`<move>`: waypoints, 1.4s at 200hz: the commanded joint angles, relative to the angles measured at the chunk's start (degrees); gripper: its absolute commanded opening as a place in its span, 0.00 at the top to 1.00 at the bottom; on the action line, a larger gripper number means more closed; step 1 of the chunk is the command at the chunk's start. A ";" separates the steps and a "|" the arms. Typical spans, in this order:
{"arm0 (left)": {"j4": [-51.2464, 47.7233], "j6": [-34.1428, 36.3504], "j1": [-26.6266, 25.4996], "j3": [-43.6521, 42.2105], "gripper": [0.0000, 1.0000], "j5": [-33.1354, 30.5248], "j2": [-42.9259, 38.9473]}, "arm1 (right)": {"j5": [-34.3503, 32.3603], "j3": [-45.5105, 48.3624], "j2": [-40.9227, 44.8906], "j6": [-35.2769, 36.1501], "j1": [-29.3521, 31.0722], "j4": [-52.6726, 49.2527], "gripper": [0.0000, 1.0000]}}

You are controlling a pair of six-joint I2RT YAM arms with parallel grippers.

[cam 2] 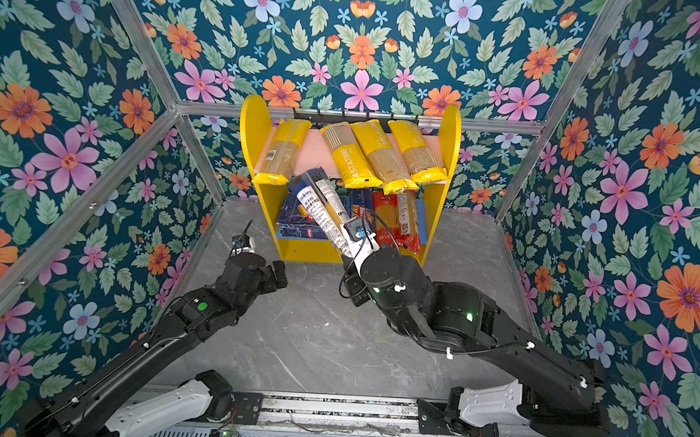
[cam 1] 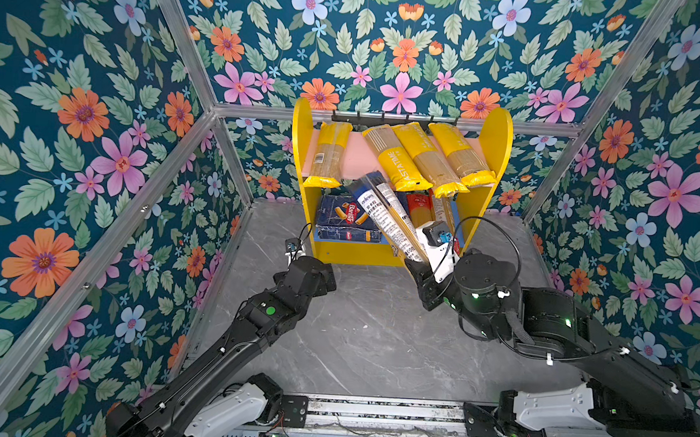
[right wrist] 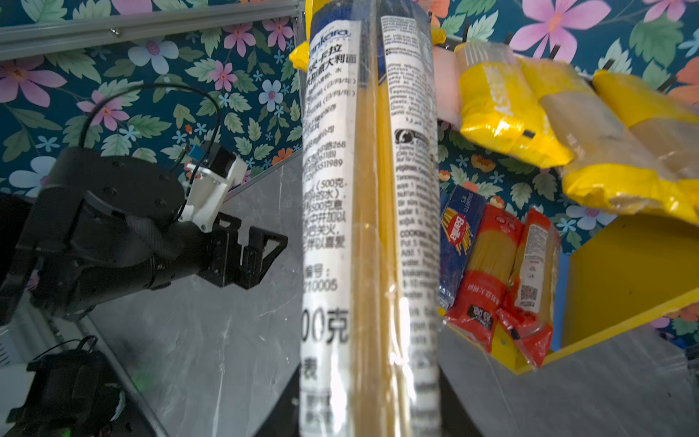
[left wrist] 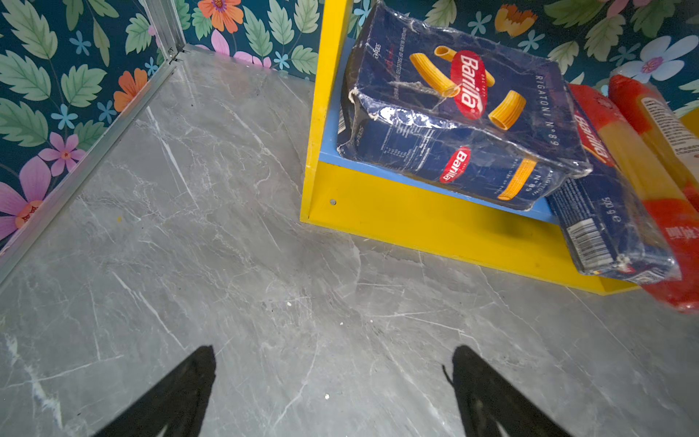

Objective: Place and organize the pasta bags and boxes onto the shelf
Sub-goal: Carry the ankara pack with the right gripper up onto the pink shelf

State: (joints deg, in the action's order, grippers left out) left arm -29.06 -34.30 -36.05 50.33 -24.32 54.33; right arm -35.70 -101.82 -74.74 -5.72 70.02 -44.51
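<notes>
Presently, the right tool (cam 1: 416, 269) grips the navy bag (cam 1: 386, 213) at its lower end; left tool (left wrist: 333, 350) gapes.

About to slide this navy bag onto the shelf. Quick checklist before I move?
1. Grip: right pincer shut on navy bag: ok.
2. Other arm: left pincer open, empty, apart from shelf: ok.
3. Bare gap on pink upper board between yellow bags: ok.
4. Bag's far tip clear of that board's front edge: cannot tell.
5. Lower tier tidy: narrow Barilla box and red bags overhang the front: not ok.
</notes>
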 commanded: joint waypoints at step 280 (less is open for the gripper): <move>14.48 8.90 0.02 4.08 0.00 8.82 -2.70 | 5.05 -55.31 -44.77 -6.59 -17.56 -11.03 0.93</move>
State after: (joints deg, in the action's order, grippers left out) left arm -22.26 -28.60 -36.05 52.05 -19.40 50.06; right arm -31.38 -157.21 -119.90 -10.74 52.42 -60.97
